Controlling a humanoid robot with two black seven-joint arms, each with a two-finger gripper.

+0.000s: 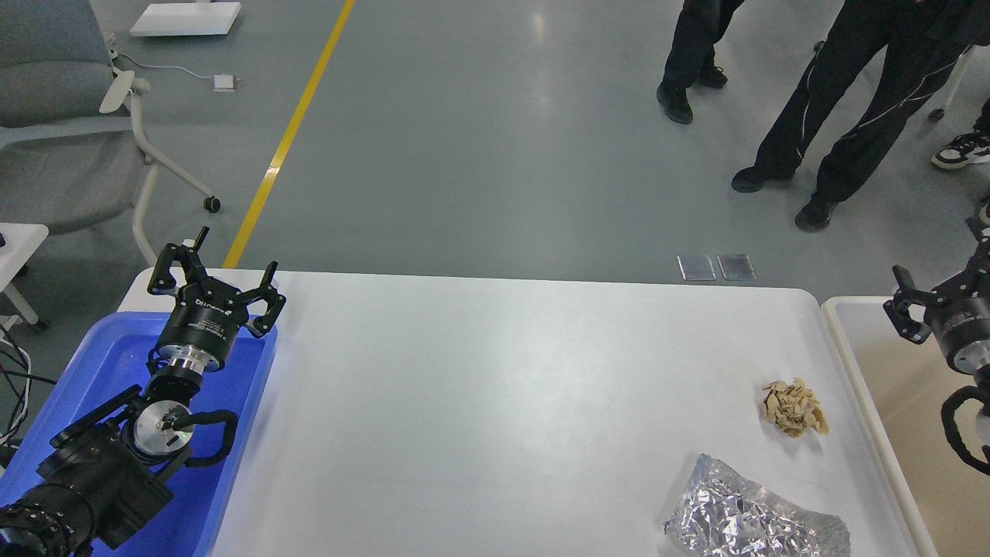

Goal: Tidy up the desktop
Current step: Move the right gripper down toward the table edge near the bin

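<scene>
Fingers of the left gripper (219,272) are standing wide apart and are holding nothing; the gripper is hanging over the far edge of the blue tray (85,363), at about nine o'clock of the view, with its black arm coming in from the lower left corner. The right gripper (940,288) is showing at three o'clock, partly cut by the edge of the view; its fingers are also spreading open and nothing is sitting between them. It is hovering over the beige bin (858,387), which is standing just beside the right edge of the desktop.

Between the two grippers the desktop (495,402) is filling the middle and the lower part of the view, from six o'clock up to the centre. The blue tray is lying on its left end. At about four o'clock a crumpled piece of light brown paper (794,408) is lying on the white surface, near the right edge. A crumpled piece of silver foil (754,514) is lying at five o'clock, near the paper but apart from it, and the bottom edge of the view is cutting it.

Behind the desktop the grey floor is showing a yellow line (290,131) at eleven o'clock, a grey chair (62,116) at ten o'clock, and legs of people in dark trousers (843,100) standing at one o'clock.
</scene>
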